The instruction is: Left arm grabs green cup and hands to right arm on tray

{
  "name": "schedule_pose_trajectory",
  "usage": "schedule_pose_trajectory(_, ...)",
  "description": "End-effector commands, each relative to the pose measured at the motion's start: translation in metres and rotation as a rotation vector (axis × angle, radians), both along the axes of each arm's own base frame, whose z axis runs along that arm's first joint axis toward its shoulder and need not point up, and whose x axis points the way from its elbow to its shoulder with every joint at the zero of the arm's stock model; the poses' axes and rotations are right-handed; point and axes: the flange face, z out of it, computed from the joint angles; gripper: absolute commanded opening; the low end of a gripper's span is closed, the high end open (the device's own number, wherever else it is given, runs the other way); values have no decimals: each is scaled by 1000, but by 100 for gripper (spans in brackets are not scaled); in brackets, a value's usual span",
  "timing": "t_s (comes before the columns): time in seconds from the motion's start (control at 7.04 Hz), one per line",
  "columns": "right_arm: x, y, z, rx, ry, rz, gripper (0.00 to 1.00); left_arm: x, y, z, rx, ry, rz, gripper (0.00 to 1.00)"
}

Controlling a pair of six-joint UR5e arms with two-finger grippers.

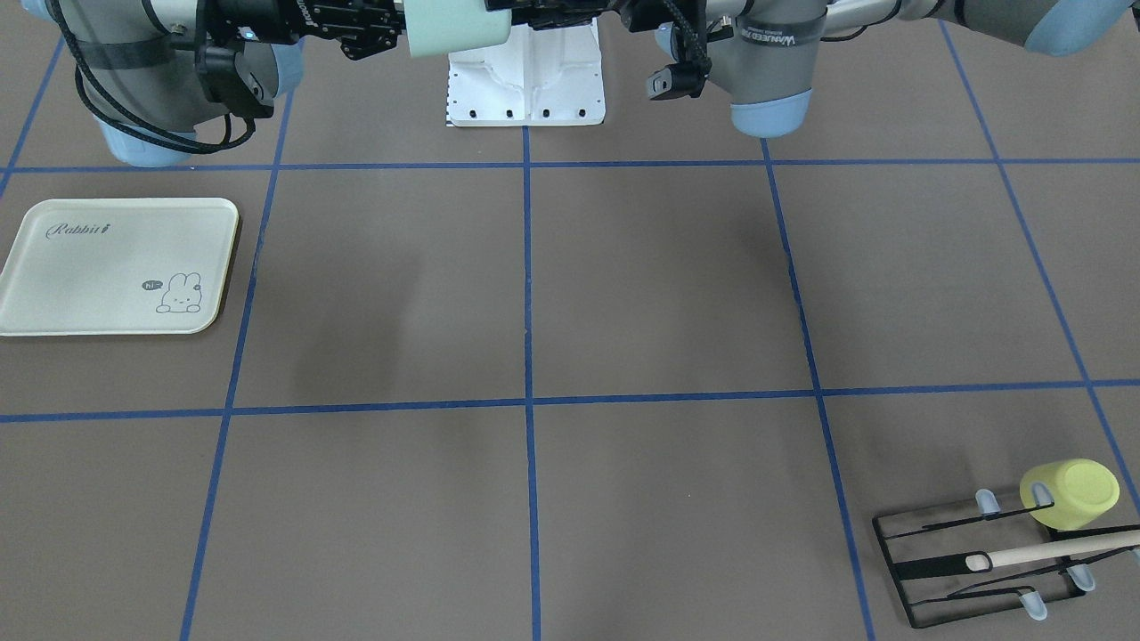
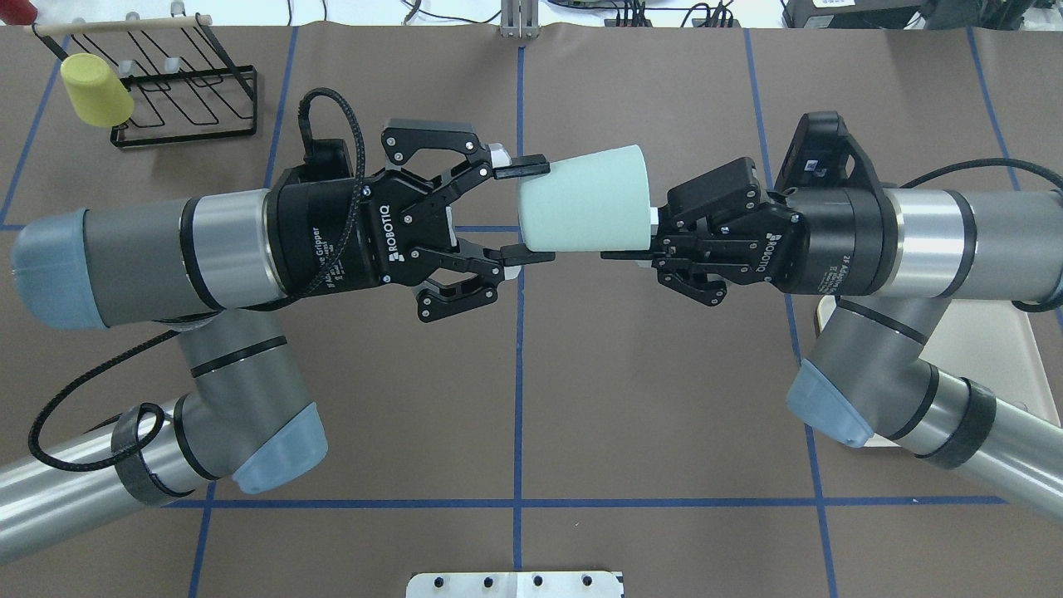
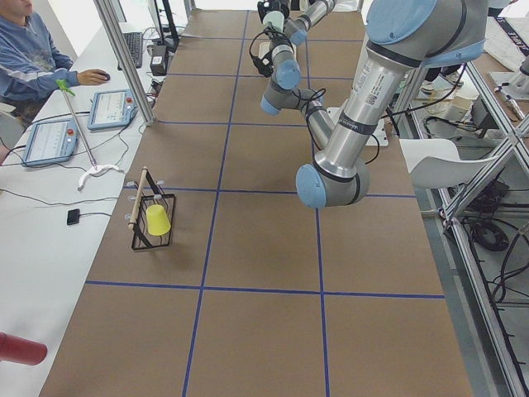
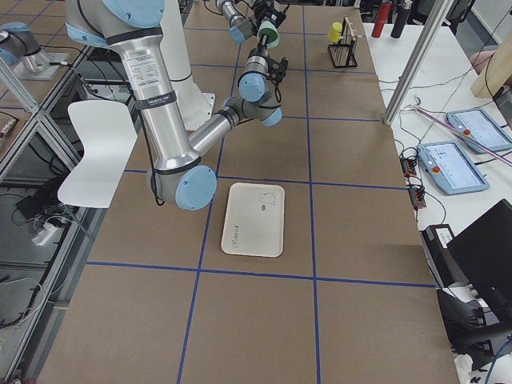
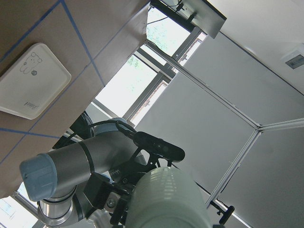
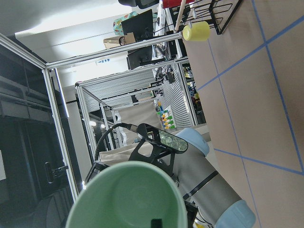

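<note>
- Green cup (image 2: 585,203): held in the air on its side between the 2 arms, above the brown table (image 1: 623,294) and well out from the robot's base. Its narrow base points toward the left arm and its wide rim toward the right arm.
- Left gripper (image 2: 525,212): its 2 fingertips (image 2: 521,168) are spread to the width of the cup's base. In the overhead view they lie against opposite sides of it, 1 on the far side and 1 on the near side, and only the pads overlap the cup.
- Right gripper (image 2: 623,247): its fingers are drawn close together and closing on the wall at the rim. 1 finger (image 2: 624,252) runs along the outside of the cup, and the right wrist view shows a dark tip just inside the mouth.
- Tray (image 1: 89,276): flat on the table on the robot's right side, partly under the right arm's elbow in the overhead view, well apart from the cup.
- Yellow-green cup (image 2: 95,90): hangs on the black wire rack (image 2: 191,91) at the far left corner of the table.
</note>
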Motion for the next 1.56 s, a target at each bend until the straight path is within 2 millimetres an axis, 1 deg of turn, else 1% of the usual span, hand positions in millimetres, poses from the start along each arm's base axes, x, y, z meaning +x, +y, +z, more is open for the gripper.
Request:
schedule_pose_trajectory(0.0, 1, 0, 0, -5, -4, 4, 0, 1, 0, 1, -4, -5, -2, 100)
schedule_pose_trajectory(0.28, 3, 0, 2, -19, -24, -1, 0, -1, 0, 1, -1, -3, -2, 100)
schedule_pose_trajectory(0.57, 11, 3, 22, -42, -25, -4, 0, -10, -4, 4, 5, -6, -26, 100)
schedule_pose_trajectory(0.71, 14, 4, 40, -67, 15, 2, 0, -23, -26, 9, -12, -47, -78, 100)
schedule_pose_trajectory(0.85, 21, 6, 78, -105, 87, 15, 0, -34, -47, 10, -33, -107, -133, 100)
schedule_pose_trajectory(0.99, 28, 8, 112, -117, 174, 34, 0, -31, -53, 15, 18, -198, -154, 100)
schedule_pose_trajectory(1.14, 44, 1, 143, -95, 323, 48, 0, -40, -70, 18, 74, -339, -165, 100)
schedule_pose_trajectory(1.28, 66, -17, 165, -53, 484, 55, 0, -63, -93, 21, 121, -473, -176, 100)
schedule_pose_trajectory(1.42, 91, -35, 187, -53, 618, 54, 0, -87, -107, 34, 144, -574, -212, 100)
